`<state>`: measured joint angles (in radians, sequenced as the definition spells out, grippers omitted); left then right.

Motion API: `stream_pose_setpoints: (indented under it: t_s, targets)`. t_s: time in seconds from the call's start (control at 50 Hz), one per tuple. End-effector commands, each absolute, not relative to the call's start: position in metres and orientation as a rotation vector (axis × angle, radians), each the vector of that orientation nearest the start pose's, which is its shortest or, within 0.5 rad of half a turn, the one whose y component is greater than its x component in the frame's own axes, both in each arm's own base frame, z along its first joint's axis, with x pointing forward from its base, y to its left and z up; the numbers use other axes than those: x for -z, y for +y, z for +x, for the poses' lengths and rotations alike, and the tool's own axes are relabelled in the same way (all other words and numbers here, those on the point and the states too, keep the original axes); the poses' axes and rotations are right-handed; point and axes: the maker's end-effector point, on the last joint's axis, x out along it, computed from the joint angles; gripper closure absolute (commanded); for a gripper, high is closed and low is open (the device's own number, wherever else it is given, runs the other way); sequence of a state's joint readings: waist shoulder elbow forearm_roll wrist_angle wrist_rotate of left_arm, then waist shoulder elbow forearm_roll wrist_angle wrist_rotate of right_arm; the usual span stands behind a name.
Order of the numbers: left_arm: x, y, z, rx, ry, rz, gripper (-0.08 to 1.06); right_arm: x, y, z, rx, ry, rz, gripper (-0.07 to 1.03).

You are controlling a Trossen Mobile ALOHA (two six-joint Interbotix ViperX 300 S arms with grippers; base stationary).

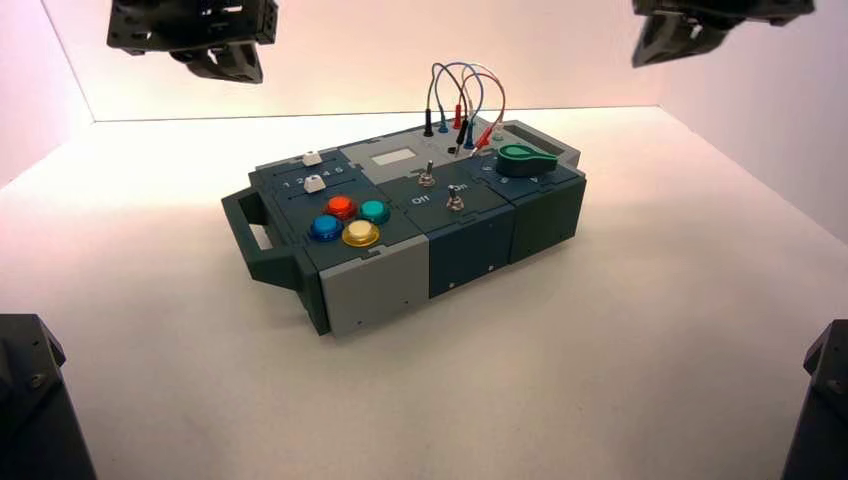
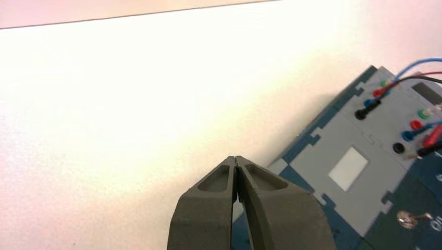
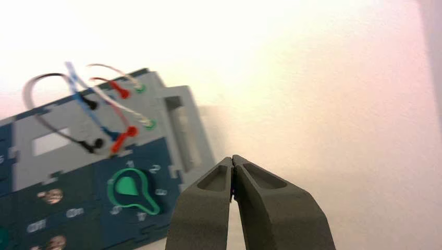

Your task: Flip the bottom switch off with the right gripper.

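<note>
The bottom switch (image 1: pixel 455 201) is a small silver toggle on the dark blue panel at the middle of the box, nearer the front than the other toggle (image 1: pixel 426 178). It also shows at the edge of the right wrist view (image 3: pixel 54 242), blurred. My right gripper (image 3: pixel 232 157) is shut and empty. It hangs high at the back right (image 1: pixel 668 42), far above and to the right of the switch. My left gripper (image 2: pixel 236 158) is shut and empty, parked high at the back left (image 1: pixel 222 60).
The box (image 1: pixel 390 275) stands turned on the white table, with a handle (image 1: pixel 245 225) at its left. It bears coloured buttons (image 1: pixel 345 222), white sliders (image 1: pixel 313 182), a green knob (image 1: pixel 525 158) and looped wires (image 1: pixel 465 100) at the back.
</note>
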<state>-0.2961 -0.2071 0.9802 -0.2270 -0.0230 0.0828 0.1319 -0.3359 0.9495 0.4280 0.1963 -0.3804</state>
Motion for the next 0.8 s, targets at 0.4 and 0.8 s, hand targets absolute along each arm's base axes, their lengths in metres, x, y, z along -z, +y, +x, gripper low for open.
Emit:
stream_pose_setpoints:
  t_s: [0.4, 0.8]
  targets:
    - [-0.12, -0.079, 0.325, 0.17, 0.644, -0.051, 1.01, -0.14, 0.029, 0.325, -0.074, 0.69, 0.048, 0.99]
    - [-0.124, -0.077, 0.321, 0.164, 0.618, -0.065, 1.01, -0.148, 0.024, 0.313, -0.048, 0.624, 0.061, 0.99]
